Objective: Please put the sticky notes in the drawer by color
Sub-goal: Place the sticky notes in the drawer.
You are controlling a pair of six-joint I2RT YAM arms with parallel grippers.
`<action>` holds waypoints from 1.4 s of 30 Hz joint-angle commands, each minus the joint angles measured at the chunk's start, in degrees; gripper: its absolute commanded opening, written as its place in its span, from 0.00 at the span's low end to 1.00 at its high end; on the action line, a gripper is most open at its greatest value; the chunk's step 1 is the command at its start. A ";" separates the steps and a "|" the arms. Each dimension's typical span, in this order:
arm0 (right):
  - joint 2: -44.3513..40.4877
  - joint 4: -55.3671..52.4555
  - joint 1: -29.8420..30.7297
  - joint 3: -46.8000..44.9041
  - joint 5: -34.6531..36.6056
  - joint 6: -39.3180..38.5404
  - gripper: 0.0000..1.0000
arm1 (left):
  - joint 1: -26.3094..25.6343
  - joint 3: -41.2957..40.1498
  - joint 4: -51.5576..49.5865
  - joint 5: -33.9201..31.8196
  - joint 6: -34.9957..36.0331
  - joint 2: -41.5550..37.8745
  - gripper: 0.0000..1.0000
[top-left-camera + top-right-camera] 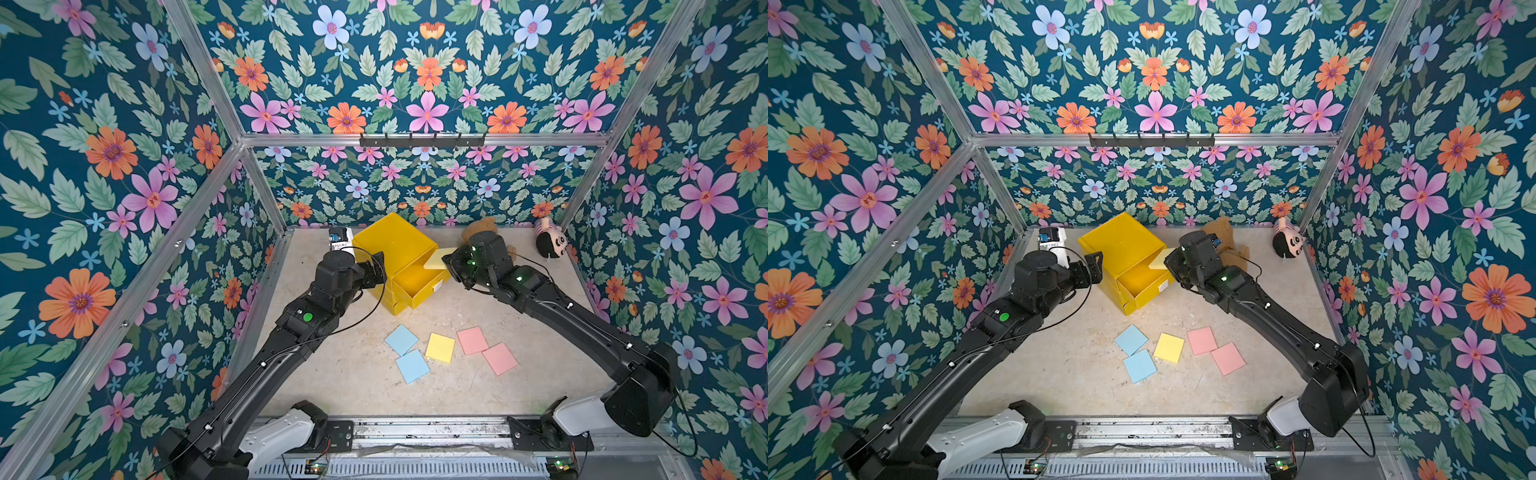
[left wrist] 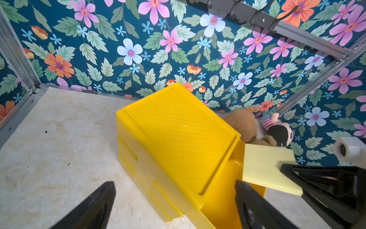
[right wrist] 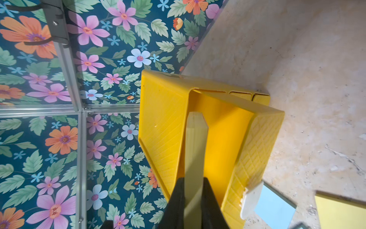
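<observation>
The scene is lit brightly and evenly from above, and only faint, soft shadows are cast on the table in both top views. Wide-angle stretching is seen toward the edges of those views. In the wrist views the left fingers and the note are blurred near the lens, while the drawer is rendered sharply.

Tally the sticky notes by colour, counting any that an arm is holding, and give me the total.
Blue sticky notes: 2
Yellow sticky notes: 2, one of them pinched in the right gripper
Pink sticky notes: 2
Total: 6
</observation>
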 commanded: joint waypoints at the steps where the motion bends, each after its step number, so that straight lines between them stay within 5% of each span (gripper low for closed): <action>1: 2.07 0.11 0.19 1.32 -1.01 0.07 0.00 | -0.06 -0.20 0.37 0.30 0.91 -0.39 1.00; 8: 6.35 1.07 0.87 4.06 -4.06 -0.81 0.05 | -0.01 -0.87 0.47 0.68 1.11 -0.64 1.00; 15: 5.86 0.33 1.51 4.87 -3.03 -1.94 0.46 | -0.06 -0.61 0.68 1.69 1.22 -0.51 0.99; 29: -2.17 -4.44 1.51 1.75 3.46 -6.42 0.53 | -0.06 -0.21 1.77 3.78 1.13 1.09 1.00; 37: -17.97 -8.56 1.42 -12.99 18.26 -11.07 0.66 | -0.06 -0.64 2.78 5.28 1.31 0.83 1.00; 42: -28.16 -8.43 1.42 -25.39 19.57 -13.57 0.79 | -0.32 -2.64 3.74 8.02 1.49 -1.29 1.00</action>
